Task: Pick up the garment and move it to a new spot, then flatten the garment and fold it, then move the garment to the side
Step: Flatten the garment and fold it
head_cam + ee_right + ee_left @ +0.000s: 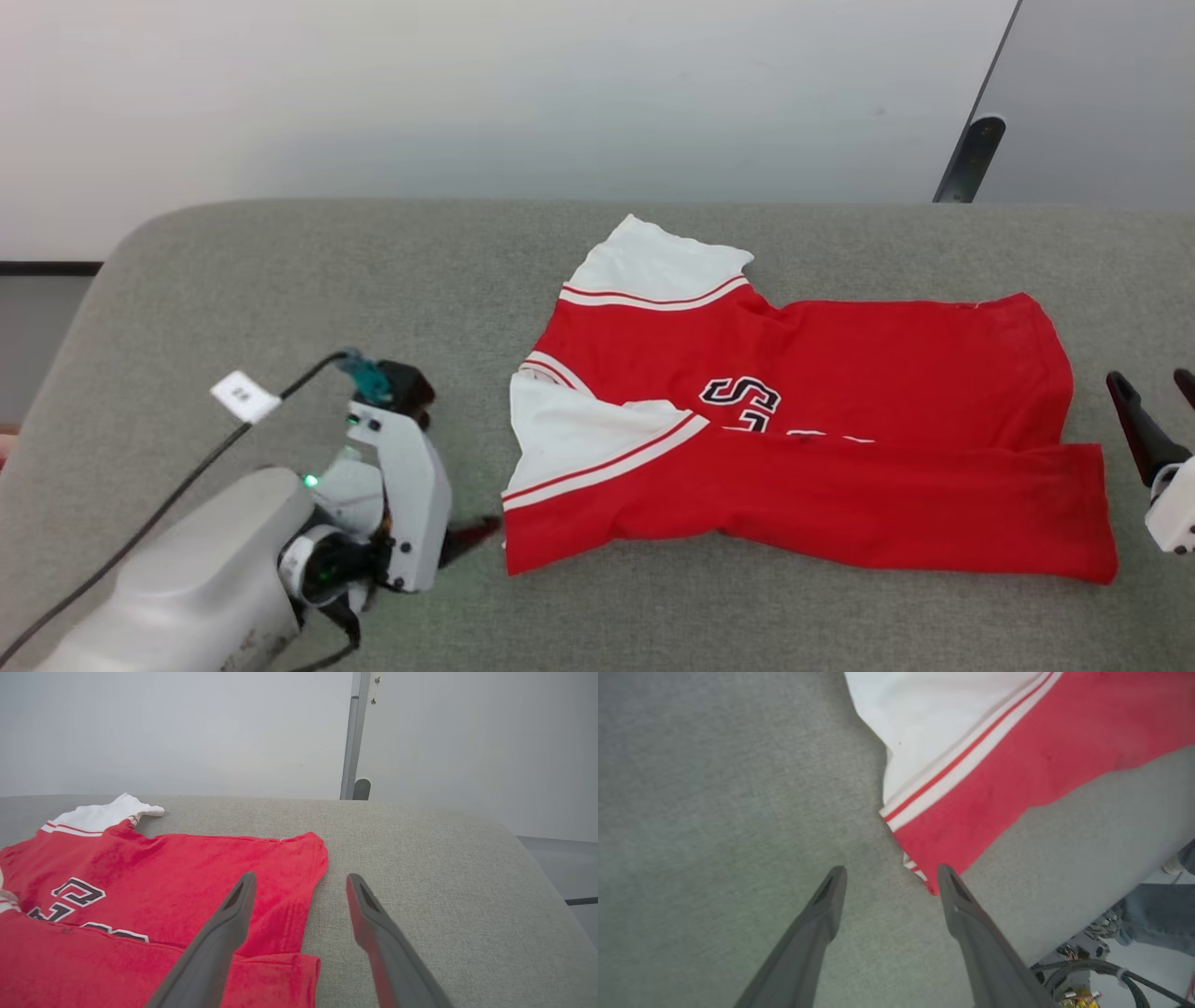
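left end effector (pixel 888 877): jaws apart, empty | right end effector (pixel 301 882): jaws apart, empty

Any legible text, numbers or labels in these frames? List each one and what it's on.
"S": black letter with a white outline on the chest of the garment. The rest of the print is cut off by the fold laid over it.
Unreadable: two small characters on the white tag clipped to the black cable, too blurred to make out.
Nothing else legible.
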### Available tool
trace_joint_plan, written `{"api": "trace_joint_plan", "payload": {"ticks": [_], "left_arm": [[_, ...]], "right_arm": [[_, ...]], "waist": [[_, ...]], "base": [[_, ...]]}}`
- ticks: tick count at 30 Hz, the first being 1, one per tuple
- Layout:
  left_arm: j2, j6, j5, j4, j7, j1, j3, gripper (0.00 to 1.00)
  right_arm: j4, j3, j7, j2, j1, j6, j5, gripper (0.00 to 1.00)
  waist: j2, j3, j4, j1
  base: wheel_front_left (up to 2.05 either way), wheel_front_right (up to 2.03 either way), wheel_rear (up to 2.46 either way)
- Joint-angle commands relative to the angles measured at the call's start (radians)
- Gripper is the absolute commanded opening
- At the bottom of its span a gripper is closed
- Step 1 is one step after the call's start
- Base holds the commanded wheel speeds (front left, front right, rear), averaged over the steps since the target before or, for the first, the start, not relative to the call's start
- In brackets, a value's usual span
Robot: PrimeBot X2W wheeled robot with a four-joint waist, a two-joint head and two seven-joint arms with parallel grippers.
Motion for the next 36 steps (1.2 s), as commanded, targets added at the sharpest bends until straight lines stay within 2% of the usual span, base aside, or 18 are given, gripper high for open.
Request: {"api": "trace_joint_plan", "payload": {"ticks": [1,6,12,15,26,27,28,29,32,36], "left_arm": [[0.011,0.028,-0.029,-0.03,0.049,0.005,0.0,1.0],[0.024,0.102,-0.071,-0.109,0.146,0.024,-0.008,1.0],[0.016,0.132,-0.116,-0.125,0.153,0.051,0.011,1.0],[0.0,0.13,-0.148,-0.097,0.135,0.071,0.034,1.0],[-0.048,0.078,-0.167,-0.002,0.109,0.075,0.041,0.98],[-0.052,0.075,-0.169,0.003,0.107,0.073,0.042,0.87],[-0.056,0.071,-0.17,0.009,0.106,0.071,0.043,0.72],[-0.06,0.07,-0.172,0.016,0.105,0.068,0.044,0.49],[-0.069,0.057,-0.174,0.037,0.102,0.065,0.046,0.0],[-0.075,0.037,-0.179,0.056,0.1,0.068,0.048,0.0]], "right_arm": [[-0.012,-0.008,0.004,0.006,0.017,-0.001,-0.005,1.0],[-0.05,-0.03,0.022,0.015,0.022,-0.001,-0.023,1.0],[-0.069,-0.057,0.036,0.017,0.032,-0.001,-0.038,1.0],[-0.08,-0.073,0.043,0.016,0.036,-0.001,-0.046,1.0],[-0.12,-0.127,0.078,0.026,0.056,-0.001,-0.07,1.0],[-0.122,-0.129,0.084,0.029,0.058,-0.001,-0.072,1.0],[-0.125,-0.13,0.091,0.031,0.06,-0.001,-0.074,1.0],[-0.128,-0.131,0.1,0.034,0.062,-0.001,-0.074,1.0],[-0.139,-0.115,0.154,0.036,0.075,-0.001,-0.071,1.0],[-0.172,-0.052,0.304,0.007,0.102,-0.001,-0.038,1.0]], "waist": [[0.0,0.01,-0.011,0.0],[0.0,0.037,-0.041,0.0],[0.0,0.057,-0.07,0.0],[0.0,0.065,-0.082,0.0],[0.0,0.075,-0.1,0.0],[0.0,0.076,-0.101,0.0],[0.0,0.077,-0.101,0.0],[0.0,0.077,-0.101,0.0],[0.0,0.079,-0.103,0.0],[0.0,0.081,-0.103,0.0]], "base": [[0.0,0.0,0.0],[0.0,0.0,0.0],[0.0,0.0,0.0],[0.0,0.0,0.0],[0.0,0.0,0.0],[0.0,0.0,0.0],[0.0,0.0,0.0],[0.0,0.0,0.0],[0.0,0.0,0.0],[0.0,0.0,0.0]]}}
